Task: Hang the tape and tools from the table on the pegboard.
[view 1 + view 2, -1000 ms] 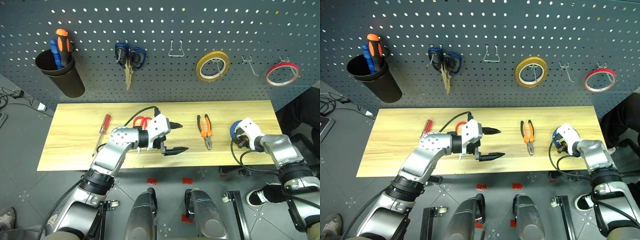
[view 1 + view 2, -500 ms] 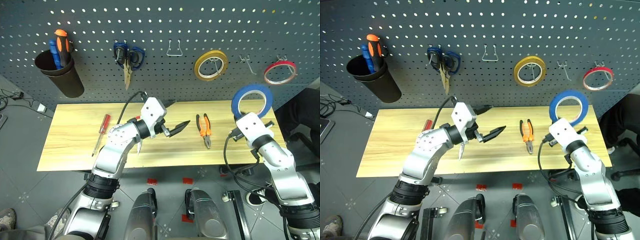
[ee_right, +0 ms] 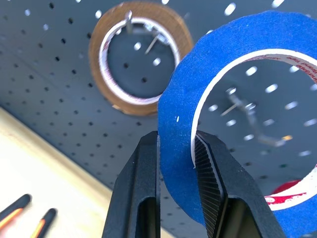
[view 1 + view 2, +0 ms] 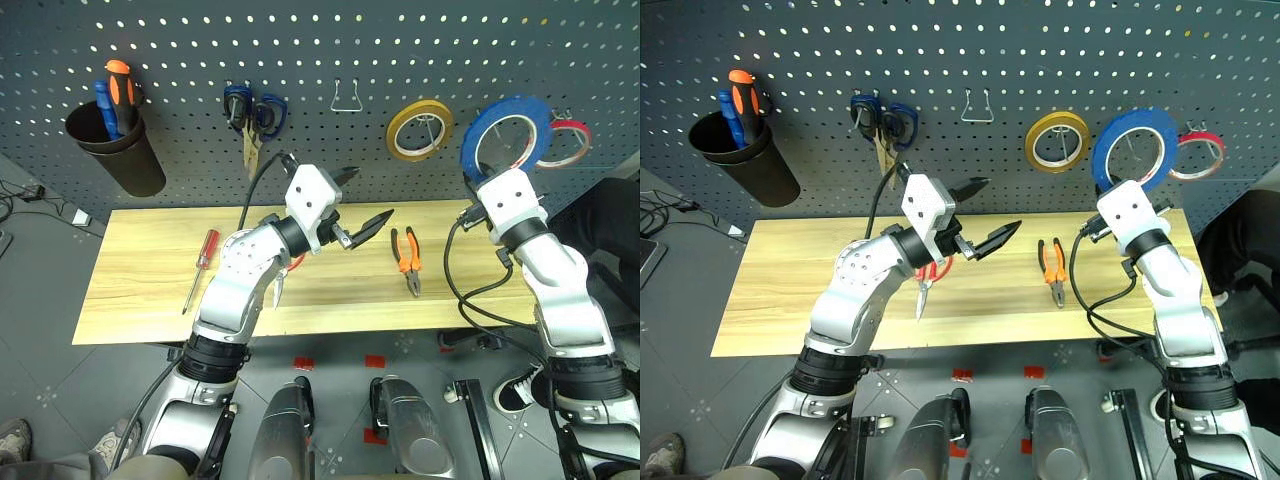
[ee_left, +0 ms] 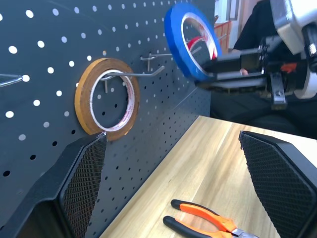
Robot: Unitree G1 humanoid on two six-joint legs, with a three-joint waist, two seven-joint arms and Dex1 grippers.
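The blue tape (image 4: 505,135) stands upright in front of the pegboard (image 4: 300,60), between the yellow and red rolls. My right gripper (image 3: 177,148) is shut on its lower rim. A bare metal hook (image 3: 242,106) shows through the ring. My left gripper (image 4: 364,199) hovers open above the table (image 4: 140,290), holding nothing. On the table lie the red-handled screwdriver (image 4: 203,262) at the left and the orange-and-black pliers (image 4: 407,260) right of the middle. The red-handled scissors (image 4: 930,272) are partly hidden under my left arm.
On the pegboard hang a yellow tape roll (image 4: 424,130), a red tape roll (image 4: 570,143), blue-handled scissors (image 4: 255,115) and an empty wire hook (image 4: 348,97). A black cup (image 4: 115,150) at the far left holds orange and blue screwdrivers.
My right gripper has lifted the blue tape from the table's right end up to the pegboard. My left gripper rose and tilted upward, still open.
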